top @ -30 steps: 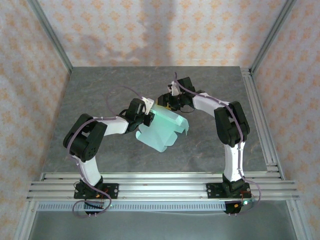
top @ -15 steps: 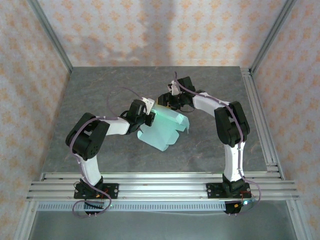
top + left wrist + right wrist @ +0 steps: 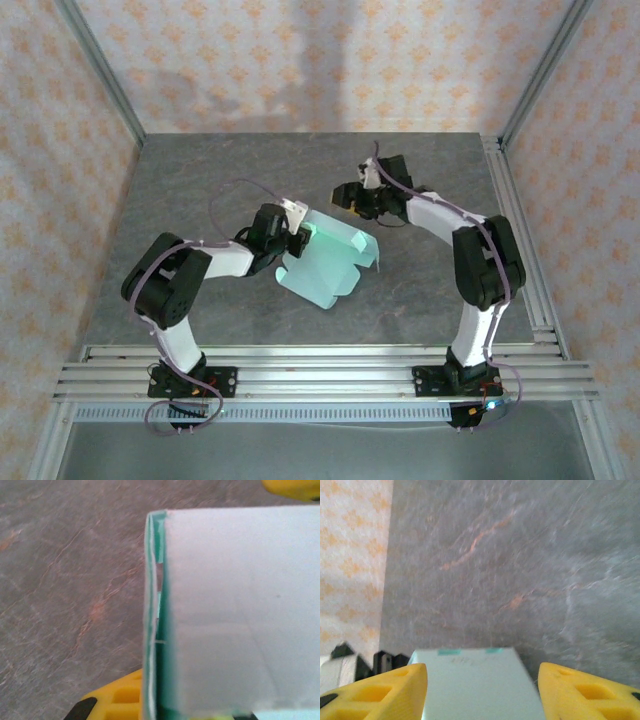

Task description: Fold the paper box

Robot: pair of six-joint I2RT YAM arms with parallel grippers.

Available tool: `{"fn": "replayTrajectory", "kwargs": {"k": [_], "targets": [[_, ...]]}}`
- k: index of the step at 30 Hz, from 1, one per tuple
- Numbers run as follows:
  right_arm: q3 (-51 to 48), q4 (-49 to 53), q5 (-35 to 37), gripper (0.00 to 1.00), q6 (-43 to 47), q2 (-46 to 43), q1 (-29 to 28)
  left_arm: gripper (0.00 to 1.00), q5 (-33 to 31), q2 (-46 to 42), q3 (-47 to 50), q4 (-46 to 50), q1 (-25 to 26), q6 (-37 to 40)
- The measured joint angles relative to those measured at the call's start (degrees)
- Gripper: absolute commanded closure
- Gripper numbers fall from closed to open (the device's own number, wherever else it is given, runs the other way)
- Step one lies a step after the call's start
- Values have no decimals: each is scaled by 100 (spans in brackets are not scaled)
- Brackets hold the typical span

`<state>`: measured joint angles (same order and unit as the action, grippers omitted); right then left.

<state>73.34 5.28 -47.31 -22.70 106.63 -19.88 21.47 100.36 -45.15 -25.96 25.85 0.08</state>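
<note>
The paper box [image 3: 325, 262] is a pale mint-teal card sheet, partly folded, in the middle of the table. One flap stands up along its far right edge. My left gripper [image 3: 290, 232] is shut on the sheet's left edge. In the left wrist view the card [image 3: 235, 615] rises close to the lens, with one yellow finger [image 3: 117, 700] beside its folded edge and the other hidden behind it. My right gripper [image 3: 352, 196] hovers open just behind the box's far edge. A pale panel of the box [image 3: 475, 685] lies between its spread fingertips [image 3: 410, 677], untouched.
The grey stone-look tabletop [image 3: 200, 180] stretches around the box. Aluminium rails [image 3: 320, 365] run along the near edge and down the right side [image 3: 520, 240]. Patterned walls enclose the back and sides.
My right gripper has drawn back and to the right, off the box's far edge, and its arm has swung right. The left gripper still holds the sheet, which has shifted slightly.
</note>
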Motion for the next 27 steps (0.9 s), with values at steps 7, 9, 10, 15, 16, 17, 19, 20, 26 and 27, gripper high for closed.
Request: {"fn": "replayTrajectory", "kwargs": {"k": [7, 9, 10, 15, 16, 17, 19, 20, 26, 27], "targets": [[26, 162, -251, 46, 356, 111, 129, 100, 463, -479, 66, -90, 0, -72], [26, 234, -348, 47, 476, 120, 31, 100, 487, -507, 70, -138, 0, -175], [26, 269, -402, 47, 557, 120, -39, 100, 485, -507, 70, -164, 0, -232], [26, 330, -479, 49, 846, 120, -310, 100, 382, -507, 70, -129, -7, -627], [24, 326, -450, 51, 879, 120, -319, 100, 358, -507, 70, -107, -7, -713], [24, 326, -417, 52, 896, 114, -321, 100, 350, -507, 68, -81, -4, -782], [-15, 254, -367, 55, 894, 94, -341, 100, 339, -507, 57, -28, 4, -975], [-52, 177, -337, 55, 861, 74, -361, 100, 337, -507, 42, 2, 4, -1069], [-393, -540, -42, 62, 363, -52, -472, 100, 304, -435, -133, 258, 4, -1563], [-459, -715, 0, 62, 208, -52, -494, 100, 262, -428, -146, 278, 4, -1650]]}}
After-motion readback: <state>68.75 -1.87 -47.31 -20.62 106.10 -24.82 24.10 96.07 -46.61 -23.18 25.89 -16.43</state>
